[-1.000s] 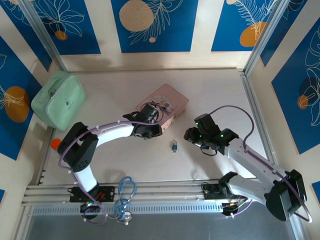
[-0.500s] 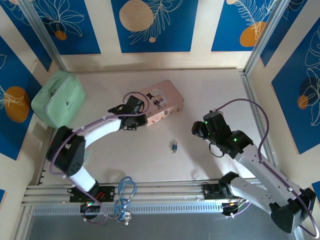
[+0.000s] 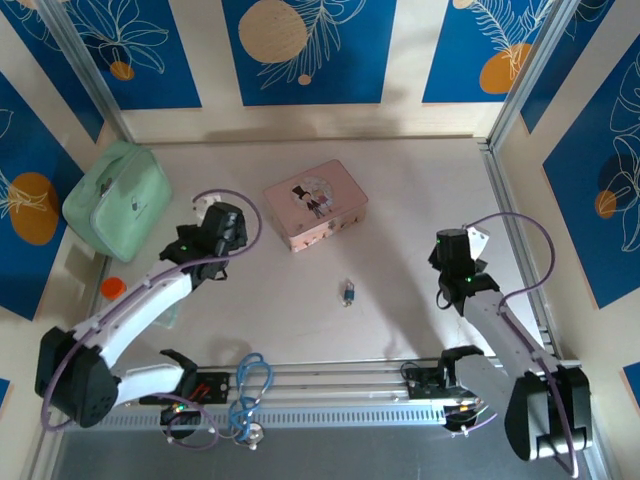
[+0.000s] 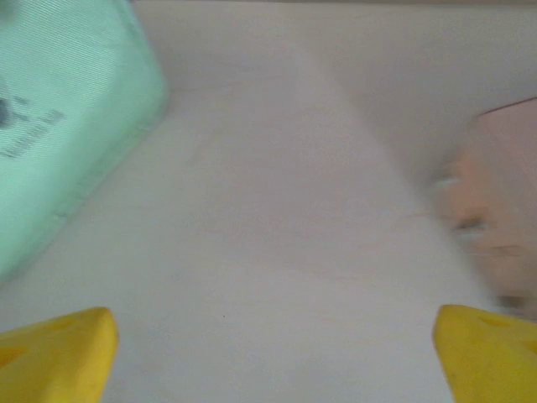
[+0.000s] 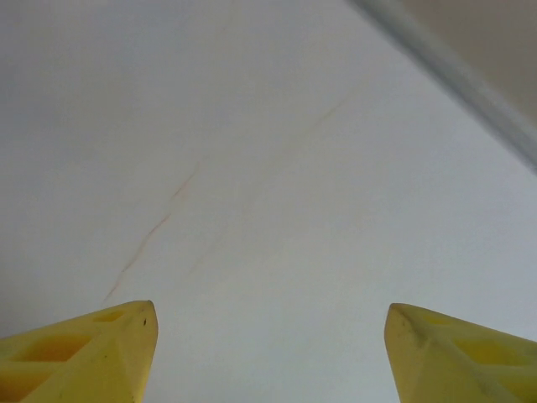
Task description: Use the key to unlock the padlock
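Observation:
The padlock (image 3: 349, 292), tiny with a blue body and silvery shackle, lies alone on the pale table near the middle. I cannot make out the key apart from it. My left gripper (image 3: 220, 222) hovers well to the padlock's left, between the green pouch and the pink tin. In the left wrist view this gripper (image 4: 273, 357) stands open, its yellow fingertips (image 4: 63, 348) wide apart over bare table. My right gripper (image 3: 455, 244) is off to the padlock's right. The right wrist view shows it (image 5: 268, 348) open too, nothing between its fingertips (image 5: 92, 348).
A green pouch (image 3: 118, 198) (image 4: 59, 126) lies at the back left and a pink picture tin (image 3: 315, 205) (image 4: 499, 218) behind the padlock. An orange object (image 3: 112, 287) sits at the left edge. Blue cables (image 3: 250, 385) drape over the front rail. An aluminium rail (image 3: 515, 230) (image 5: 453, 75) bounds the right side.
My left gripper has pulled back leftward from the pink tin and opened wide. My right gripper has drawn away from the padlock toward the right rail. The padlock has not moved.

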{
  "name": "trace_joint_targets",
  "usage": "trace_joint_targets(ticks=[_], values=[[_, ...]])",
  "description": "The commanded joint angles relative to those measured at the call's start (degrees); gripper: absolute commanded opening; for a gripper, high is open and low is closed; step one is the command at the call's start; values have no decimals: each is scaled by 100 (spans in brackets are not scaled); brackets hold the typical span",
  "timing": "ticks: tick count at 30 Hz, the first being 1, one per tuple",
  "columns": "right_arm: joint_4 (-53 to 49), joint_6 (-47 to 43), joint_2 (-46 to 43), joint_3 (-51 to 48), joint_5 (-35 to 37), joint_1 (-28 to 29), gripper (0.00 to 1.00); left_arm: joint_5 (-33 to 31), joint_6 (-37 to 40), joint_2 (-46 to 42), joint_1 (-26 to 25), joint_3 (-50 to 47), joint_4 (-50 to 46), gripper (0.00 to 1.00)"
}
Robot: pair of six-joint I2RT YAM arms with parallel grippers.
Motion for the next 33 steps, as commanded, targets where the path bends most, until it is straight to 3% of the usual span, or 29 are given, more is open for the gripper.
trace_joint_targets(ticks=[1,5,9,11,14,16,19,21,24,33], values=[[2007,-894,276,-415,542,-143,73,-1242,1073,196,378,-657,1143,99],[3530,-1631,1016,-724,-358,-438,74,-979,1678,339,982,-1528,2835,99],[4919,-1883,1650,-769,-2125,-507,81,35,2176,625,1502,-2311,4442,99],[5361,-2238,2007,-648,-3072,-461,99,346,2133,664,1668,-2421,4901,99],[5391,-2889,2672,-326,-3505,-227,99,938,2294,832,1914,-2717,6134,99],[5642,-2553,2884,-334,-3523,-473,99,1085,2418,1052,2031,-2823,6834,99],[6276,-2289,3224,-487,-4257,-870,99,1962,2278,1598,2324,-2990,7786,99],[5911,-2315,3136,-402,-4350,-917,99,2485,2348,1592,2362,-2666,7030,99],[5941,-2338,3158,-390,-4257,-877,99,3502,2776,2171,2361,-2743,7796,99],[5902,-2402,3140,-380,-3985,-750,99,3187,2690,2116,2335,-2773,7804,99]])
